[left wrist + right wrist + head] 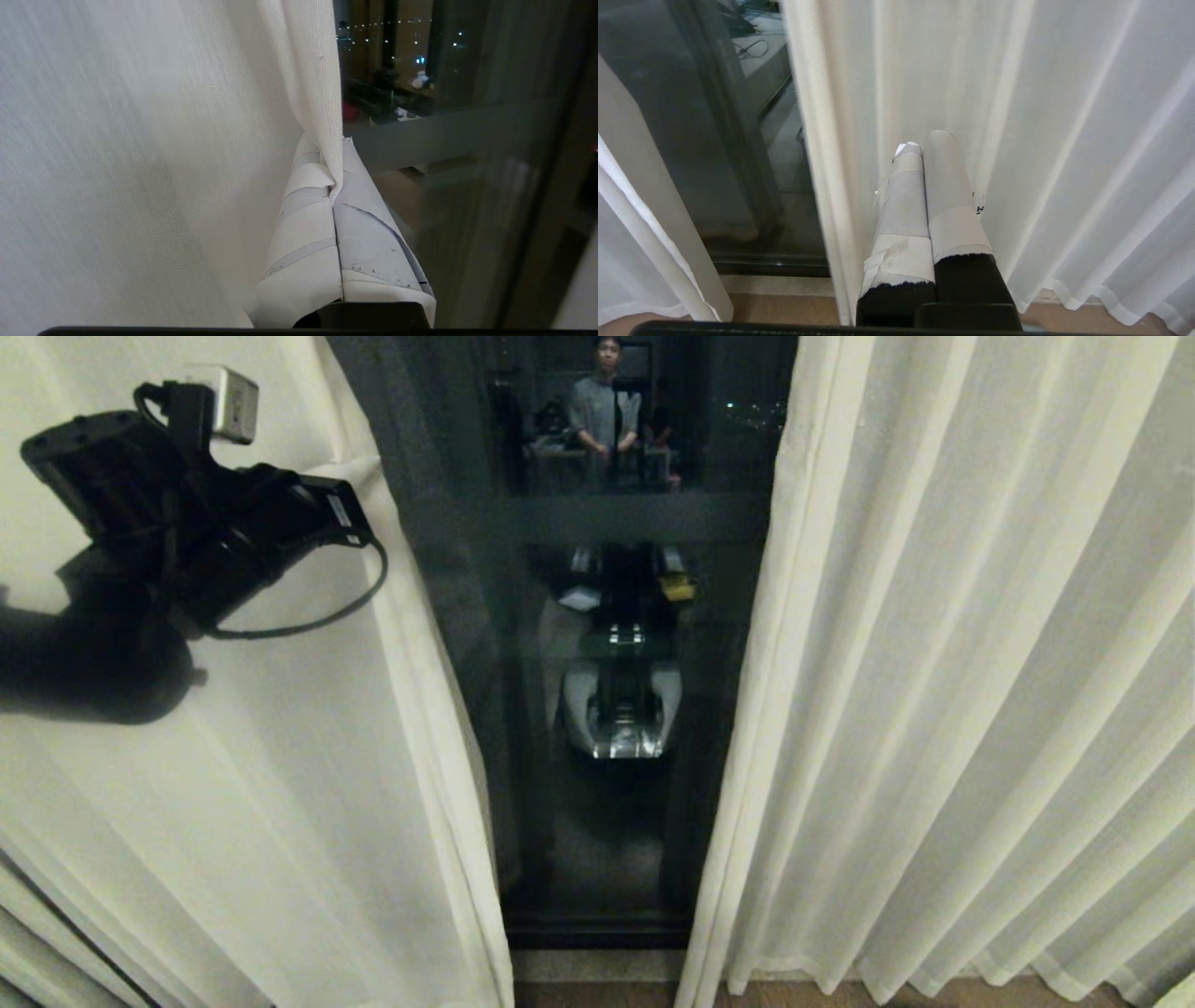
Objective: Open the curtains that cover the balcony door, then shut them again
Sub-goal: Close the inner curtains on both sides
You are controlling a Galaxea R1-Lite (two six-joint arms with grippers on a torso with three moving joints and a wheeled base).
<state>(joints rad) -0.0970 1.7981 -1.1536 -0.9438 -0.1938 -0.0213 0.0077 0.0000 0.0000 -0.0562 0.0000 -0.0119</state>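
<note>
Left gripper: up at the left, taped fingers pinching the inner hem of the left curtain; fabric is caught near the fingertips only.
Right gripper: low at the right, fingers pressed together on nothing, pointing at the pleats of the right curtain; parked.
Step in hand: likely drawing the left panel sideways; whether opening or closing I cannot tell.
Doing it well: pull level along the rail line, slow and steady, so the thin hem does not slip from the shallow pinch; avoid dragging downward.
Curtain edges: the two inner hems hang apart, a dark gap between them, narrower toward the floor; wavy bottom hems reach the wooden floor.
Open room: space left of the arm is all loose fabric; the gap leaves room to move right.
Door: behind the gap, glass close beyond the fingers — keep off it. A person shows reflected in the pane.
</note>
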